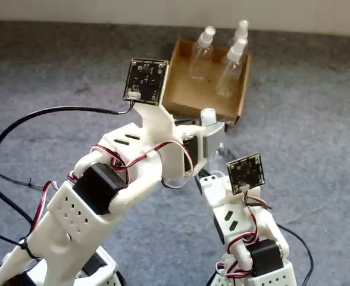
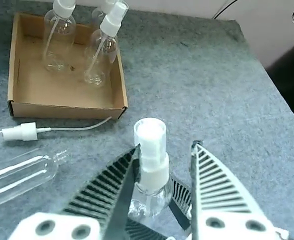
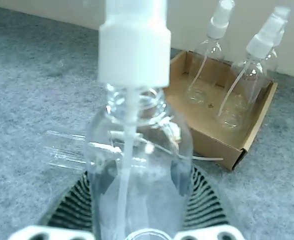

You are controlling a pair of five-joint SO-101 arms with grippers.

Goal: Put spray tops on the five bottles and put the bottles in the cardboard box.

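Three bottles (image 1: 200, 56) are sitting boxed; your right claw (image 3: 137, 200) is clamping a fourth (image 3: 137, 150), left claw (image 2: 166, 147) gaping around its possibly loose top (image 2: 150, 142); fifth (image 2: 22, 175) lying bare.

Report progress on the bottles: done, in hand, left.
Done: three capped bottles stand in the cardboard box. In hand: the right gripper holds a fourth bottle upright; the left gripper brackets its unscrewed spray top, jaws open. Left: the fifth bottle lies uncapped beside a loose spray top; both need boxing.
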